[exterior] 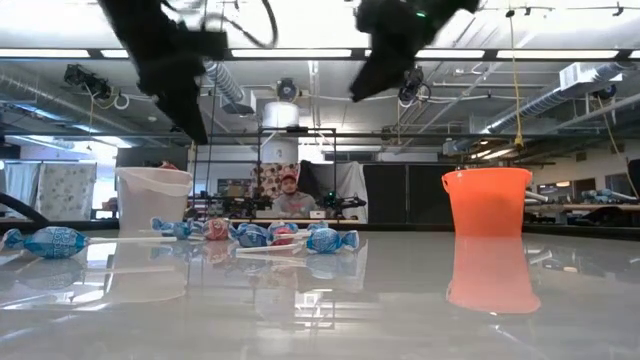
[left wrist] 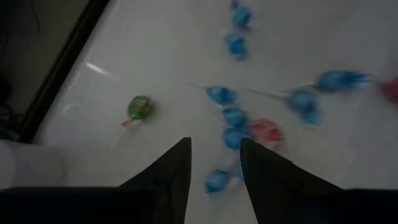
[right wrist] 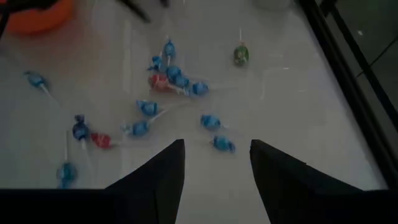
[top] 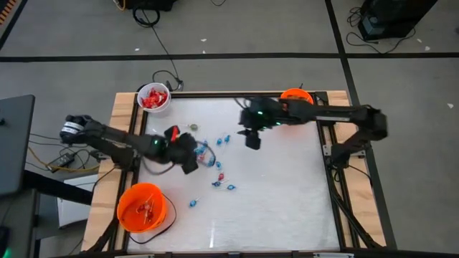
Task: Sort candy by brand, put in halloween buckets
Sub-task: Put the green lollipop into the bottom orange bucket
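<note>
Two arms are being held above the table, and neither is carrying anything. Sorting is judged to be partly done.

Three buckets are being used. The large orange bucket at the near left corner is already loaded with several pieces, too small to identify. The small orange bucket at the far right edge is partly hidden by the right arm, so its contents cannot be told. The white bucket at the far left corner is filled with red packets.

The left gripper is being hovered over the left end of the loose candy. In the left wrist view its fingers are seen narrowly parted and empty, with blue pieces and a red piece lying just ahead of them.

The right gripper is being held above the table, near the small orange bucket and apart from the candy. Its fingers are partly open, with nothing between them.

Unsorted candy is still lying in a loose scatter on the table between the two grippers, reaching toward the near side. It is mostly blue-wrapped, with a few red pieces mixed in. A single green lollipop is lying apart, toward the white bucket.

Well over a dozen pieces are estimated to remain, so a substantial share of the task is left.
</note>
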You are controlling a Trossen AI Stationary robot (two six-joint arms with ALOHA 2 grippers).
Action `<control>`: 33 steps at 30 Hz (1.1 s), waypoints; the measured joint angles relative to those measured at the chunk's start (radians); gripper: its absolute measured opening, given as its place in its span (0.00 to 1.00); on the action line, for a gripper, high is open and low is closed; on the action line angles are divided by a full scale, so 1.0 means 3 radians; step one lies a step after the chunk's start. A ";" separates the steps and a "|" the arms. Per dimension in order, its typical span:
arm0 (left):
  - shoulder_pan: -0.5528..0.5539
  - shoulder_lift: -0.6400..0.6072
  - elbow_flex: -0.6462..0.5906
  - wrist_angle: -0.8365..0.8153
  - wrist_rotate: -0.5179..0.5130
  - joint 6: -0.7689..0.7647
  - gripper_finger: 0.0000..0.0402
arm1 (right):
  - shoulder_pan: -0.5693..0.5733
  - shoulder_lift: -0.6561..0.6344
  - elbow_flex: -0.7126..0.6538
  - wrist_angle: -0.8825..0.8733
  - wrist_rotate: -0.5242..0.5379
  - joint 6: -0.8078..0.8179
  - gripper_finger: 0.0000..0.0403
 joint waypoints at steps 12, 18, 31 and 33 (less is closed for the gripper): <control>0.1530 0.0018 -0.0500 0.1301 0.0869 0.1407 0.36 | 0.0038 -0.0830 -0.1144 0.0448 -0.0001 0.0332 0.48; 0.2078 0.0222 -0.0506 0.1315 0.1368 0.1495 0.44 | 0.0072 -0.0831 -0.1300 0.0632 -0.0004 0.0373 0.48; 0.2395 0.1071 -0.0419 0.1454 0.1332 0.1384 0.64 | 0.0072 -0.0759 -0.1301 0.0889 -0.0028 0.0383 0.48; 0.2395 0.1072 -0.0420 0.1490 0.1360 0.1406 0.58 | 0.0072 -0.0759 -0.1301 0.0887 -0.0028 0.0371 0.48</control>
